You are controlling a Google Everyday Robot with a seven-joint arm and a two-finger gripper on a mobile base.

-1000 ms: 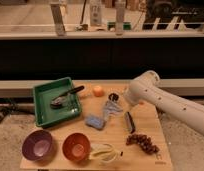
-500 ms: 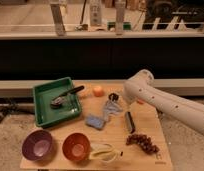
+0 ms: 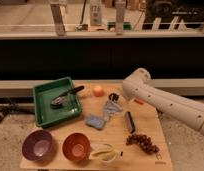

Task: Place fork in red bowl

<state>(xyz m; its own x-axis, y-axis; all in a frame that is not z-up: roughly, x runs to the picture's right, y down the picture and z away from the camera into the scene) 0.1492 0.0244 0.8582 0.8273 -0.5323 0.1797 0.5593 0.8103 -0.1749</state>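
A wide [image 3: 110,109], crumpled grey-blue cloth lies on the wooden table [image 3: 160,155], just above the blue sponge [image 3: 95,121]. My gripper [image 3: 113,98] hangs at the end of the white arm [image 3: 160,100], to the right of the cloth's upper end and of the orange [image 3: 97,90]. I cannot tell whether it touches the cloth. The red bowl [image 3: 76,146] stands empty at the front of the table, to the right of the purple bowl [image 3: 39,144] and well below-left of the gripper.
A green tray [image 3: 45,116] at the left holds the long black-handled utensil [image 3: 66,96]. A short black stick [image 3: 129,121] lies right of the sponge. Grapes [image 3: 142,142] and a banana [image 3: 102,151] lie at the front. A rail and dark wall stand behind the table.
The arm's elbow has shifted slightly left. The gripper has moved slightly left. The objects on the table have not moved.
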